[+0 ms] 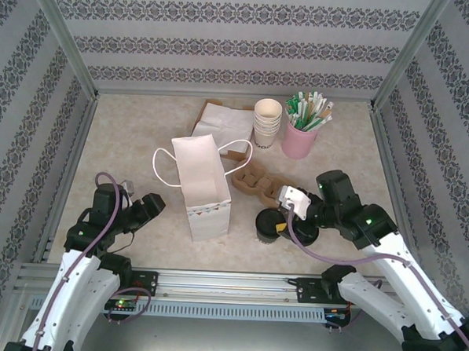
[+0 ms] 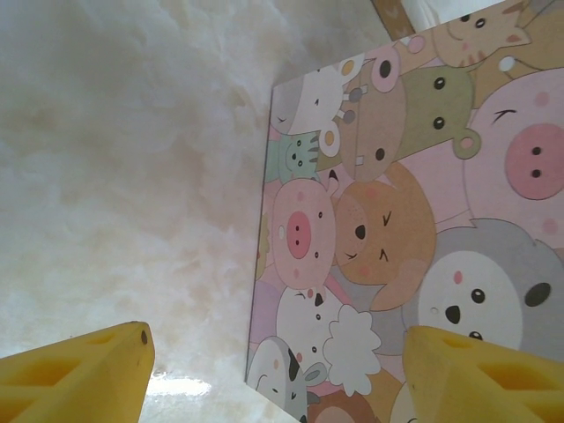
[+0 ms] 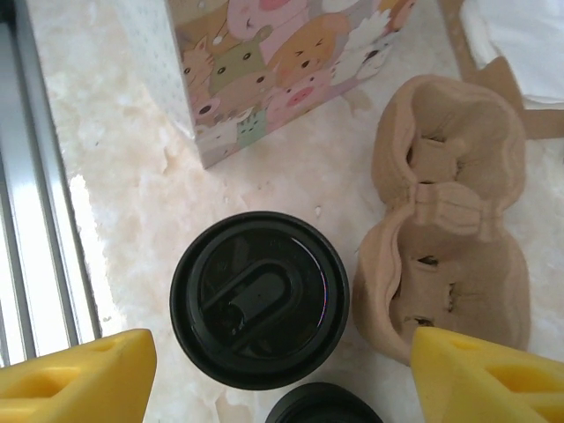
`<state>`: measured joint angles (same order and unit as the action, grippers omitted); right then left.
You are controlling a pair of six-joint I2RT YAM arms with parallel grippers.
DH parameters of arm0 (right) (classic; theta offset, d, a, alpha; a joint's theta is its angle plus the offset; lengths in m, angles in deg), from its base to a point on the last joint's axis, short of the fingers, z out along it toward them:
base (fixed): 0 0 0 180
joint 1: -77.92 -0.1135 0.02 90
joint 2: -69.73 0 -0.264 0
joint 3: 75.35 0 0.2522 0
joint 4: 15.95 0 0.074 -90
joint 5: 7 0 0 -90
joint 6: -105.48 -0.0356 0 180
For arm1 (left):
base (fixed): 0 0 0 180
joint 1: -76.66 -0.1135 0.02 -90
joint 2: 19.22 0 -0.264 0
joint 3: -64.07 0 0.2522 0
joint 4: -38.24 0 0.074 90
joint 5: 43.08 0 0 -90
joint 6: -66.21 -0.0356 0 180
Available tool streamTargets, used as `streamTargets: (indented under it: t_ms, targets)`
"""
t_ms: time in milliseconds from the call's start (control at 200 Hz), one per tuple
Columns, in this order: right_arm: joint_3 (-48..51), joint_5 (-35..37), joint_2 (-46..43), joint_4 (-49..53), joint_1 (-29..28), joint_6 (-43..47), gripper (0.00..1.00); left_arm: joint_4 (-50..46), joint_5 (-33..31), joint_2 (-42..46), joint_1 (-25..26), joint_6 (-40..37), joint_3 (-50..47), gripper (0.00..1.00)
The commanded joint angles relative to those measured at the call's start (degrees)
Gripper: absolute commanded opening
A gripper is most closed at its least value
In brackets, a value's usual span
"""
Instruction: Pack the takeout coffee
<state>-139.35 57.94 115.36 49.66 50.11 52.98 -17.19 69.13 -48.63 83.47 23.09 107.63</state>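
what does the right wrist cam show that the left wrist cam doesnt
Right wrist: the coffee, black-lidded, under the open right gripper; a cardboard carrier beside it; another black lid at the bottom edge; the rail. Left wrist: big pig and bear faces on the bag, close up, beyond the open left gripper. Both: the bag's cartoon side, the marbled table, yellow fingers.
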Motion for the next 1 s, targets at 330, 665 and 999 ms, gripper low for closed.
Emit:
streamTargets:
  t_ms: [330, 665, 999]
  targets:
    - [5.2, -10.8, 5.9, -3.0, 2.3, 15.8, 0.92, -0.1, 0.1, -0.6, 0.8, -2.6, 1.8, 0.76]
    - [3.1, -8.5, 12.0, -3.4, 0.7, 17.0, 0.91, 2.8, 0.8, -3.2, 0.7, -2.4, 1.2, 0.76]
    - [1.7, -7.5, 15.6, -4.2, 0.1, 15.7, 0.89, 2.9, 0.9, -4.4, 0.8, -2.5, 1.8, 0.76]
